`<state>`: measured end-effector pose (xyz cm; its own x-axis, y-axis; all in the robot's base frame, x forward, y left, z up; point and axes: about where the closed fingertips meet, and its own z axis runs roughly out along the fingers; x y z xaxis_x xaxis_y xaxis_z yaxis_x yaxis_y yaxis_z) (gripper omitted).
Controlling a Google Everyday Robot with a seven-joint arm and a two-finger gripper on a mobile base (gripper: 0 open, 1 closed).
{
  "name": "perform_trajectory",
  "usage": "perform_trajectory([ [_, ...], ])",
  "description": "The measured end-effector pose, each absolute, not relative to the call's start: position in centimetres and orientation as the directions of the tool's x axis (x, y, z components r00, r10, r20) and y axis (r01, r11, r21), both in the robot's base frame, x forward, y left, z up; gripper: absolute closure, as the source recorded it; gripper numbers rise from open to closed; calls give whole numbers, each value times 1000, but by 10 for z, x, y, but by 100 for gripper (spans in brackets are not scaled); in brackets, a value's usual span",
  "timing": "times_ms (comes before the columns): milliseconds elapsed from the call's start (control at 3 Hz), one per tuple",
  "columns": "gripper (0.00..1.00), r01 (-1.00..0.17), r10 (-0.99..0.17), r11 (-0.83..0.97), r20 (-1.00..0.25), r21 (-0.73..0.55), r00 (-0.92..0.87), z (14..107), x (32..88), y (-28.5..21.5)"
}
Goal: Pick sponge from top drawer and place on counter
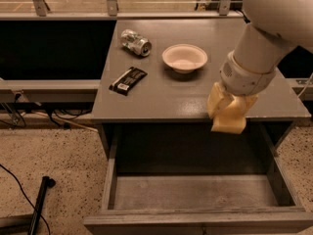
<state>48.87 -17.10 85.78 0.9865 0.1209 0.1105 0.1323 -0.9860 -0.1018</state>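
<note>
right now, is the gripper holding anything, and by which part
The sponge, pinched by its upper end in the gripper, at the counter's front edge.

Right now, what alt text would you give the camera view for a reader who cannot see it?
The gripper holds a pale-yellow sponge above the open top drawer, at the front edge of the grey counter. On it sit a white bowl, a crushed can and a dark wrapper.
</note>
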Motion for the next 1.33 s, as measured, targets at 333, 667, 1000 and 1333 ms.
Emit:
perform_trajectory([
  [333, 100, 5, -1, -999, 116, -51, 993, 863, 527, -206],
  [667, 100, -121, -128, -991, 155, -54, 980, 866, 547, -231],
  [1000, 100, -249, -276, -959, 230, -138, 933, 862, 557, -252],
  [1333, 86, -297, -351, -926, 244, -232, 904, 843, 576, -254],
])
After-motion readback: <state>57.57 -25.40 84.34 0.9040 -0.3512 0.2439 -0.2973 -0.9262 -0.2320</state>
